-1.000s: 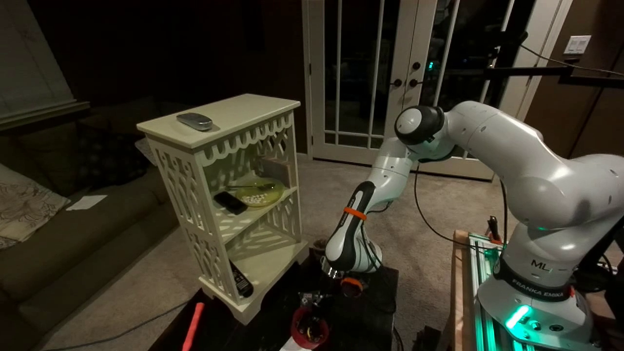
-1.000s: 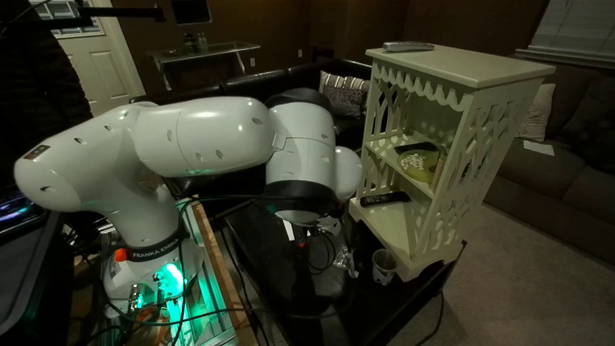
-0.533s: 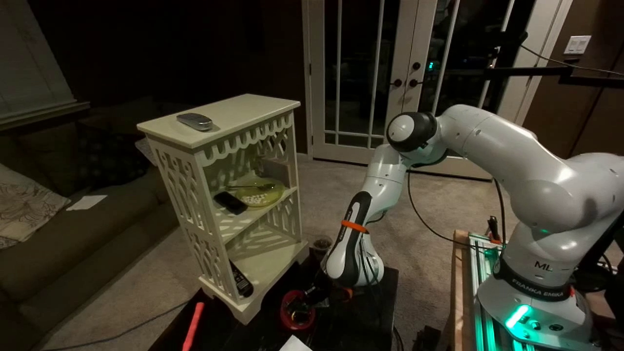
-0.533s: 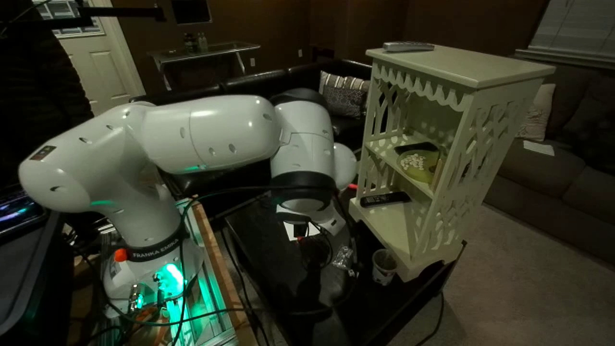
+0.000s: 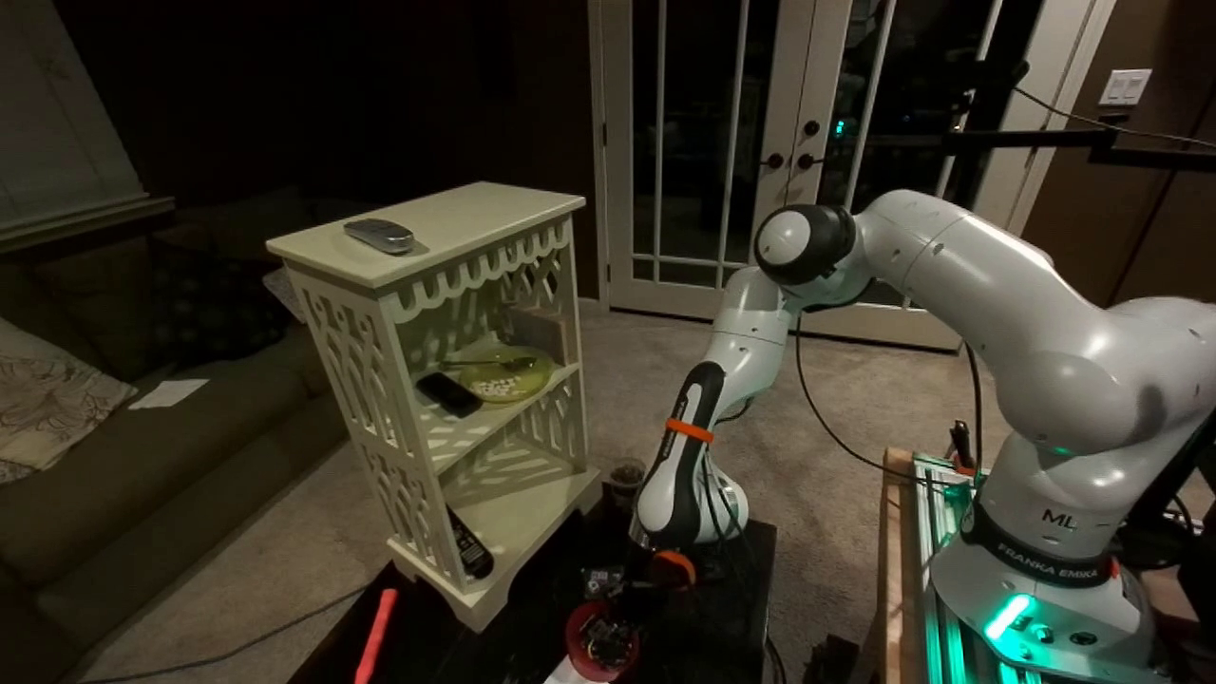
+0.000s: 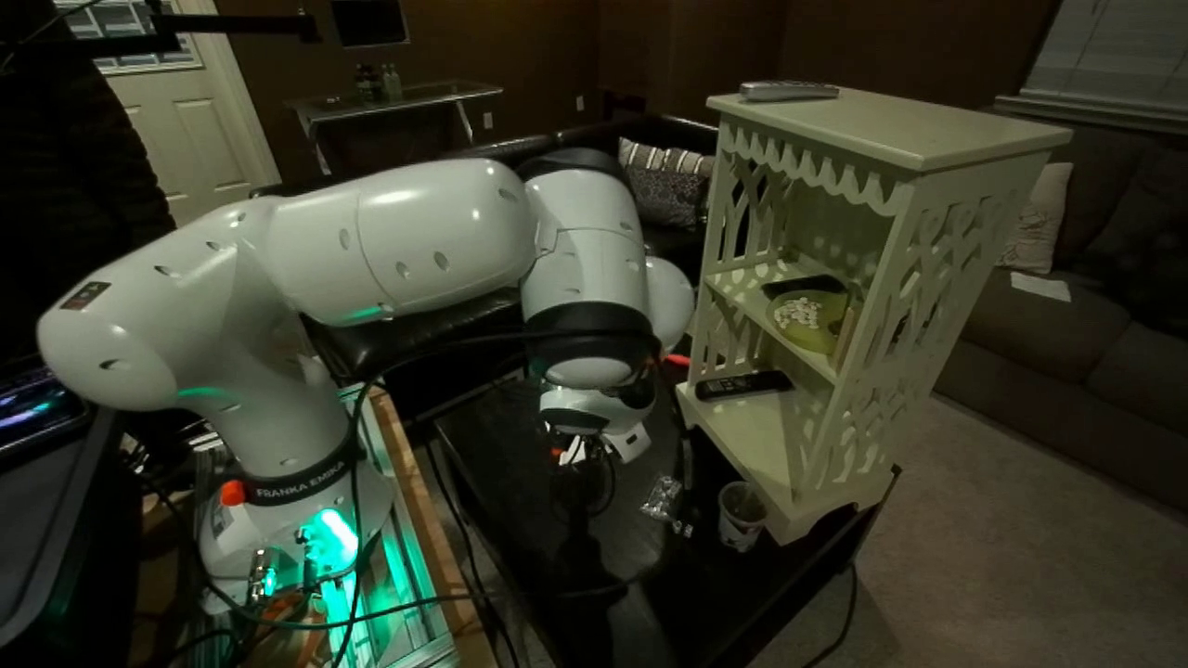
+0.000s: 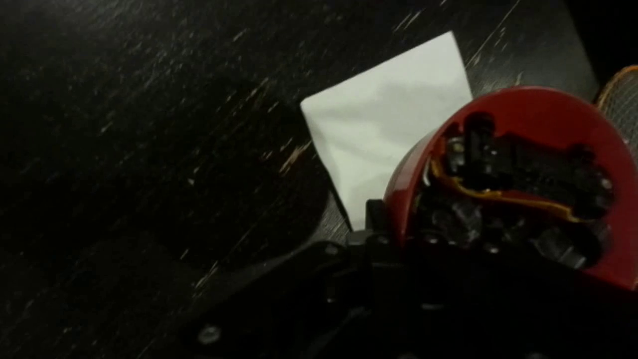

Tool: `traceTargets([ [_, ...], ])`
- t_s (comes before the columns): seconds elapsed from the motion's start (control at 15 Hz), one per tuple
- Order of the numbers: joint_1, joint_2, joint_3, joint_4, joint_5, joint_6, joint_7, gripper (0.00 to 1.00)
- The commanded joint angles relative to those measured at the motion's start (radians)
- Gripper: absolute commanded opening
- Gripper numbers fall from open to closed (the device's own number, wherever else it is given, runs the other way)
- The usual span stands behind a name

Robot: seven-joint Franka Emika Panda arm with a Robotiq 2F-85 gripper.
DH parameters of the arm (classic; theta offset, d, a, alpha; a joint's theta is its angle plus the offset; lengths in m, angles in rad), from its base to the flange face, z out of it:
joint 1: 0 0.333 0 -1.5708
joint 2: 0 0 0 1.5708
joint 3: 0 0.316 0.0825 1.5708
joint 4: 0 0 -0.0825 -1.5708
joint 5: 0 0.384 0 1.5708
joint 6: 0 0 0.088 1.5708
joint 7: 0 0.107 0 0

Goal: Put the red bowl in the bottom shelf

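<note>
The red bowl (image 5: 577, 635) holds dark objects and hangs by its rim from my gripper (image 5: 625, 600), above the dark table. In the wrist view the bowl (image 7: 543, 114) is at the right, with black items and an orange strip inside. My gripper (image 7: 391, 237) is shut on its near rim, one finger outside and the other inside. In an exterior view the arm hides the bowl, and the gripper (image 6: 583, 482) is dark and unclear. The bottom shelf (image 5: 532, 499) of the cream cabinet also shows in an exterior view (image 6: 752, 427).
A black remote (image 5: 470, 549) lies on the bottom shelf's left end. The middle shelf holds a yellow-green plate (image 5: 532, 385) and a phone (image 5: 448, 394). A cup (image 6: 742, 515) and a shiny packet (image 6: 662, 499) are near the cabinet. White paper (image 7: 384, 119) and a red stick (image 5: 377, 636) lie on the table.
The gripper and bowl first shifted toward the cabinet, then came back to about where they were one second ago. The packet and paper show differently around the bowl.
</note>
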Motion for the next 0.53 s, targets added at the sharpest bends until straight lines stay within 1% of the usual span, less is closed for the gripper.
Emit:
traceTargets([
  [0.0, -0.022, -0.001, 0.014, 0.003, 0.022, -0.021, -0.027, 0.04],
  [0.07, -0.027, -0.002, 0.010, 0.004, 0.022, -0.020, -0.029, 0.04],
  [0.13, -0.023, 0.000, 0.005, 0.005, 0.022, -0.019, -0.029, 0.01],
  [0.2, -0.034, 0.018, 0.028, 0.017, 0.032, -0.019, -0.020, 0.01],
  [0.27, -0.059, 0.044, 0.070, 0.020, 0.055, 0.034, 0.004, 0.01],
  [0.33, -0.081, 0.055, 0.105, 0.019, 0.068, 0.057, 0.023, 0.01],
  [0.47, -0.091, 0.073, 0.162, 0.025, 0.086, 0.120, 0.062, 0.01],
])
